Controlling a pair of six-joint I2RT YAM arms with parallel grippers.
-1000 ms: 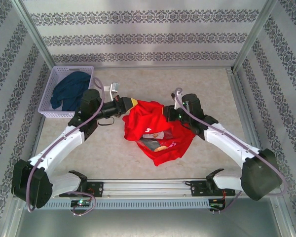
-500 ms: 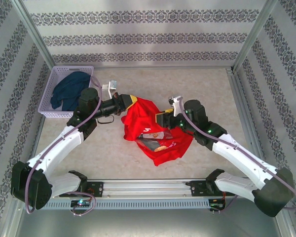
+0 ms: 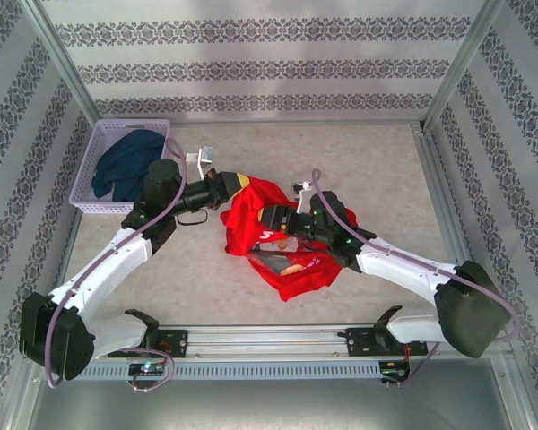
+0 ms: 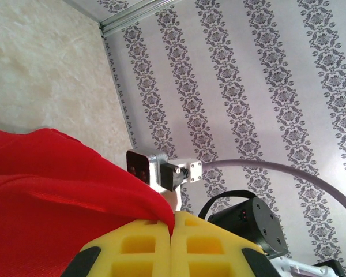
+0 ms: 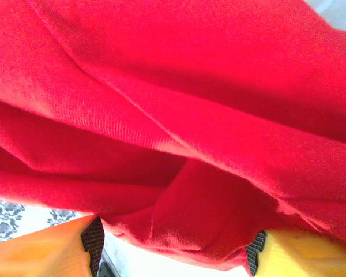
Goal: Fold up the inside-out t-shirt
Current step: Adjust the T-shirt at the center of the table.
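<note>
Sitting at about ten o'clock on the table, a basket holds a navy garment, crumpled and well apart from the work.

From seven o'clock the left arm reaches up and across toward the middle. The left gripper meets the shirt at that cloth's eleven o'clock corner. In the left wrist view the left gripper has its yellow fingers pressed flat together, a fold of the red shirt pinched in the seam between them, so these jaws are closed on the cloth.

The shirt lies bunched near the table's centre, a rumpled red heap (not flat anywhere). Its upper part is lifted toward the left gripper and its lower part spreads on the table toward five o'clock. A multicoloured print shows on a turned-over patch near the heap's middle.

The right arm comes in from four o'clock, pointing toward nine. The right gripper sits over the shirt's middle. In the right wrist view the right gripper has its fingers spread well apart, jaws open, with the red shirt in folds just beyond and between the tips. Whether the cloth touches the pads I cannot tell.
</note>
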